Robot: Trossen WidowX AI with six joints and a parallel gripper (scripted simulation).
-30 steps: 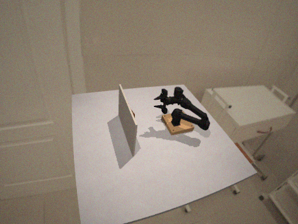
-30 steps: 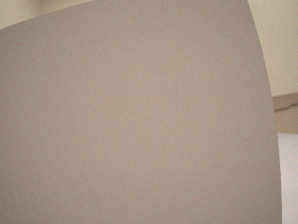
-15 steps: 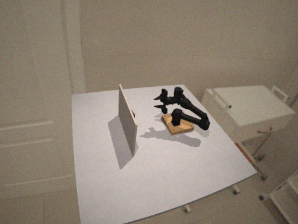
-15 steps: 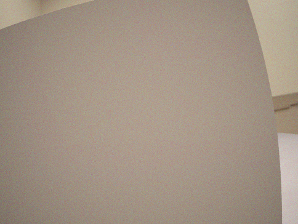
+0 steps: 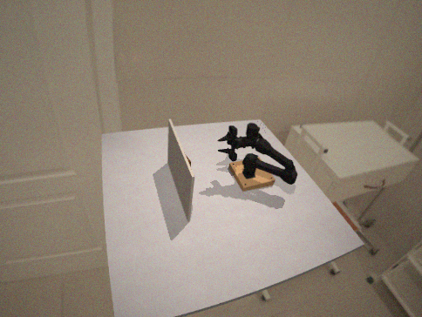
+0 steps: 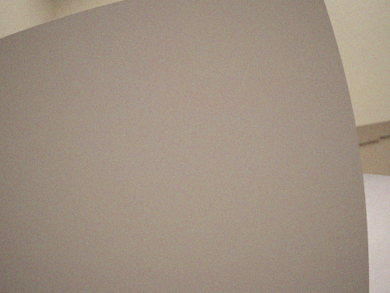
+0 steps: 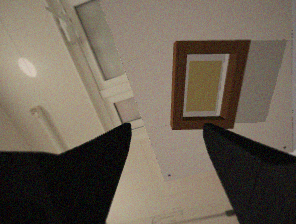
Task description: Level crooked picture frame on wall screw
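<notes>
The upright board (image 5: 179, 170) (image 6: 181, 145) (image 7: 142, 30) shows its plain back in the top and exterior views. The picture frame (image 7: 178, 85), brown with a pale mat and a yellowish picture, hangs on its front. In the top view only a sliver of it shows past the board's edge. The wrist view is turned sideways, with up toward image left. Judged against the board's edges, the frame hangs crooked, its left side high and its right side low. Screw and notched strip are hidden. My gripper (image 5: 219, 145) (image 7: 166, 128) is open and empty, standing off in front of the board and not touching the frame.
The arm stands on a wooden base (image 5: 257, 186) on the white table (image 5: 244, 244), facing the board. The board casts a shadow on the table behind it. A white cabinet (image 5: 357, 144) stands beyond the table's right edge, and a panelled door (image 5: 44, 131) is at the left.
</notes>
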